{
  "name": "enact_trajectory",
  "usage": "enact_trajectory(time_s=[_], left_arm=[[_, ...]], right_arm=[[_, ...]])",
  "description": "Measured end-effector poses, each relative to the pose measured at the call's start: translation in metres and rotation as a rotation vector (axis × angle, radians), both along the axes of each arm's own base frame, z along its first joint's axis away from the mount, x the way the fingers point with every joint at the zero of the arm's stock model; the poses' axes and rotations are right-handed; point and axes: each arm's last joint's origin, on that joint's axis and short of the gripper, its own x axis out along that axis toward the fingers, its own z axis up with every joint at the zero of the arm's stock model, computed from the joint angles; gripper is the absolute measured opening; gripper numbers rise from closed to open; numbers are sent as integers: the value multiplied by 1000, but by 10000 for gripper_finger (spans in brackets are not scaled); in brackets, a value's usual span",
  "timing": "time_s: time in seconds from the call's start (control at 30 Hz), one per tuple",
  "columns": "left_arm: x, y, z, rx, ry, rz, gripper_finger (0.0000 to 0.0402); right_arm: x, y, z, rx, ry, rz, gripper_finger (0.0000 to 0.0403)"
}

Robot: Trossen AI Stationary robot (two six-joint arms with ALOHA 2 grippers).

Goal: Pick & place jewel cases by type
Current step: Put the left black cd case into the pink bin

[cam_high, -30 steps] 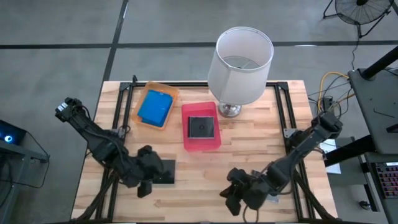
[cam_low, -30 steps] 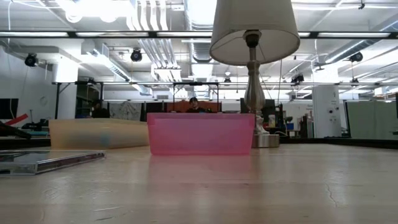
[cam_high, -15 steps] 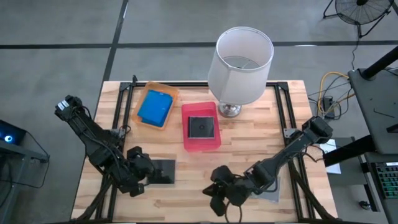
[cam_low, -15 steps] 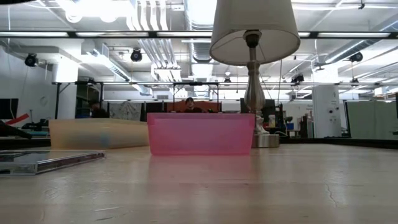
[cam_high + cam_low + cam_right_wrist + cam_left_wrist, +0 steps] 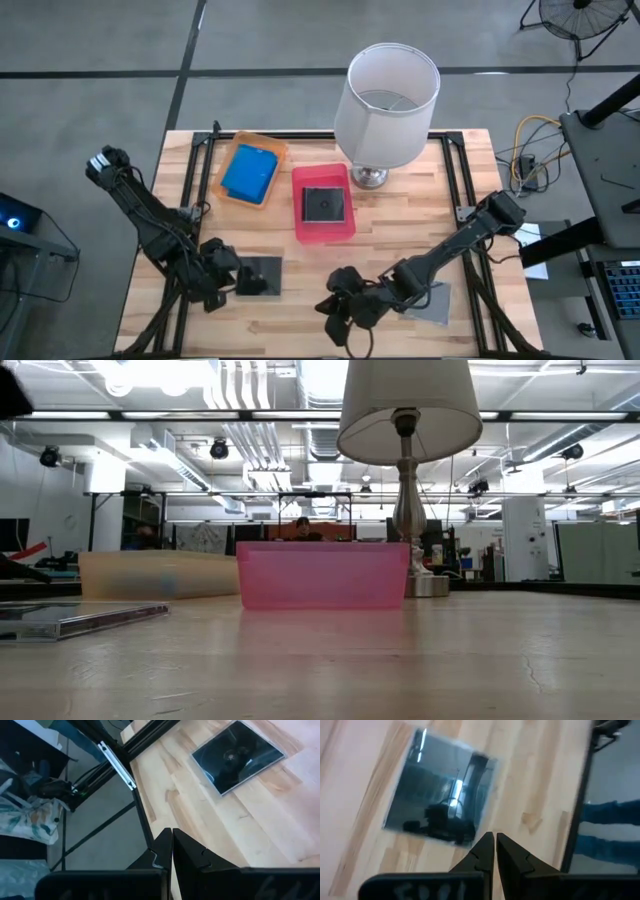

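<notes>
Two trays sit before the white-shaded lamp [image 5: 392, 92]: the translucent orange tray [image 5: 232, 148] holding a blue jewel case [image 5: 249, 172], the pink tray [image 5: 324, 229] a dark one [image 5: 324, 205]. Another dark square case [image 5: 257, 277] lies flat beside the left gripper [image 5: 222, 276], fingers pressed together. The right gripper [image 5: 338, 312], also closed and empty, hovers near a fourth case [image 5: 430, 302].

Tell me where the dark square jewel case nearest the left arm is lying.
In the high view, the dark jewel case lies flat on the table's front-left part, beside the left hand, well in front of the orange tray.

You see pink tray [image 5: 322, 574] mid-table, orange tray [image 5: 158, 574] beside, lamp [image 5: 406, 420] behind, jewel case [image 5: 75, 618] flat near table edge.
</notes>
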Motion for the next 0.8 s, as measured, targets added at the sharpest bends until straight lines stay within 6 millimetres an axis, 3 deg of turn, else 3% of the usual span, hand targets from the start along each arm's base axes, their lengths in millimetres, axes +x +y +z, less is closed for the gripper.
enact_trajectory(time_s=[0.53,0.8], left_arm=[[-18,17,-50,-220,156,513,0],[-14,16,-59,-310,74,676,0]], right_arm=[[17,-33,-7,34,23,-119,9],[22,-49,-17,31,60,-147,19]])
